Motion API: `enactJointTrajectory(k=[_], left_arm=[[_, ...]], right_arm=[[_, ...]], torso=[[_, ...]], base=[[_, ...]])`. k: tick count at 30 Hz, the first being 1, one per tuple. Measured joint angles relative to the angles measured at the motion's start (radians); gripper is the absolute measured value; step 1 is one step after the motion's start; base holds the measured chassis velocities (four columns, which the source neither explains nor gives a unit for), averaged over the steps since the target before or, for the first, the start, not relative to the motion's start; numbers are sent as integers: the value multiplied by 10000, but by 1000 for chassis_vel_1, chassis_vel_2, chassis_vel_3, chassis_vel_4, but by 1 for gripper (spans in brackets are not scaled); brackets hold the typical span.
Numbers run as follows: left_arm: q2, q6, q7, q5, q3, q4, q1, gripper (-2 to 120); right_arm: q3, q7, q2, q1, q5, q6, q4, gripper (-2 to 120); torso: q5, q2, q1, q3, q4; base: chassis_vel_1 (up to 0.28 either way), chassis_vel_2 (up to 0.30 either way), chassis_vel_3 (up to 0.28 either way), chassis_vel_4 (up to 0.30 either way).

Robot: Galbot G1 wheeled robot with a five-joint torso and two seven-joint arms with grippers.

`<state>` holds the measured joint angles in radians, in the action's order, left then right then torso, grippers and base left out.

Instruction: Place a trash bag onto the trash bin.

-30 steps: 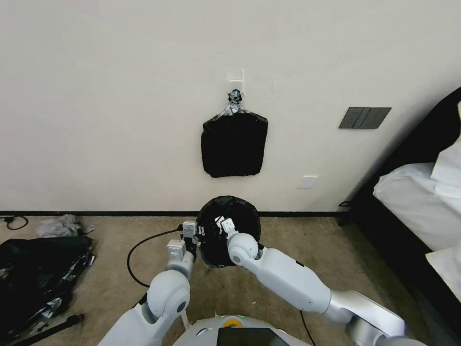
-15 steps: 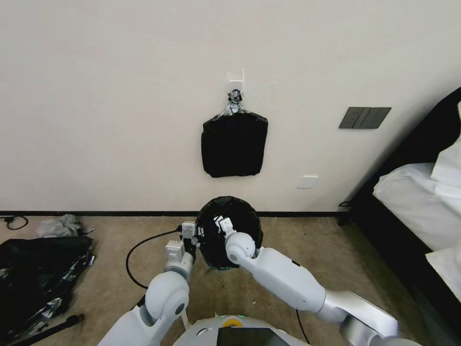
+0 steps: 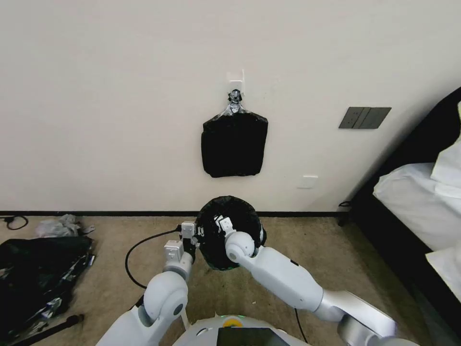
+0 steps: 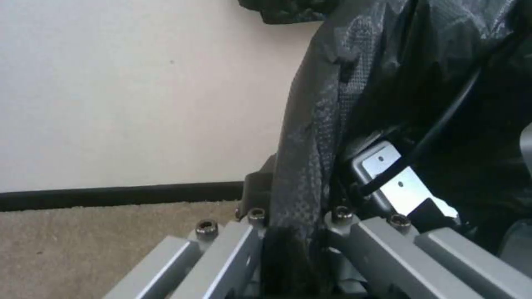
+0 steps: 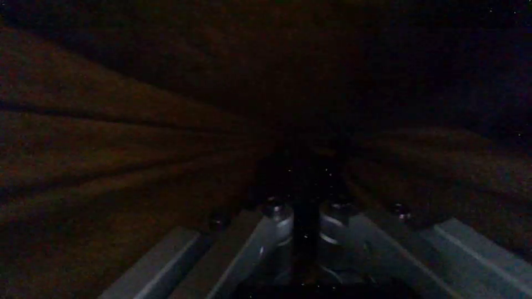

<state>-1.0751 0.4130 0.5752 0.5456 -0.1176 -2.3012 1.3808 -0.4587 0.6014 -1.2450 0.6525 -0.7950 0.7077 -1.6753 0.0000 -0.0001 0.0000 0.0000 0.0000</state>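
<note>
The trash bag (image 3: pixel 235 211) is a glossy black film draped round and open over the trash bin, which is hidden under it, on the carpet by the wall. My left gripper (image 3: pixel 194 236) is at the bag's left edge. In the left wrist view it (image 4: pixel 294 245) is shut on a fold of the bag's film (image 4: pixel 310 137). My right gripper (image 3: pixel 220 224) reaches down inside the bag's mouth. In the right wrist view its fingers (image 5: pixel 304 216) stand close together on a thin dark strip of film, with dark bag (image 5: pixel 166 124) all around.
A flat bundle of black bags (image 3: pixel 234 144) hangs from a wall clip above the bin. A black heap with silvery scraps (image 3: pixel 33 274) lies at the left and a black cable (image 3: pixel 139 247) loops on the carpet. A bed (image 3: pixel 422 206) stands at the right.
My right arm has shifted slightly left and toward the wall inside the bag, and the left arm has eased a little left. The bag's mouth sits at about the same height.
</note>
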Motion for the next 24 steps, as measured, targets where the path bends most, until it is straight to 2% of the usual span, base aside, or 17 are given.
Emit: enactJointTrajectory(k=[8,12,13,16,18,22,23,24], left_arm=[[-55,48,19,166,-118,72,-18,3],[-61,182,170,542,-159,263,-209,3],[-61,182,170,542,-159,263,-209,3],[-125,217,241,695,-137,442,-337,3],[-141,224,257,731,-128,471,-359,3],[-194,274,353,1023,-113,687,-491,3],[-194,274,353,1023,-113,687,-491,3],[-205,301,404,1156,-113,760,-542,3]], right_arm=[[38,-2,226,38,-171,-2,-470,0],[43,35,747,78,-629,-5,-1405,18],[43,35,747,78,-629,-5,-1405,18],[57,112,1114,263,-719,-7,-2112,33],[78,124,1199,318,-732,-6,-2251,37],[404,135,1742,666,-834,-6,-3147,57],[404,135,1742,666,-834,-6,-3147,57],[519,123,1873,730,-920,-7,-3405,61]], torso=[[0,0,0,0,1],[0,1,0,0,0],[0,1,0,0,0],[1,0,0,0,0],[1,0,0,0,0],[3,0,0,0,-1],[3,0,0,0,-1],[2,1,0,0,0]], base=[[0,0,0,0],[0,0,0,0],[0,0,0,0],[0,0,0,0],[0,0,0,0],[0,0,0,0],[0,0,0,0],[0,0,0,0]])
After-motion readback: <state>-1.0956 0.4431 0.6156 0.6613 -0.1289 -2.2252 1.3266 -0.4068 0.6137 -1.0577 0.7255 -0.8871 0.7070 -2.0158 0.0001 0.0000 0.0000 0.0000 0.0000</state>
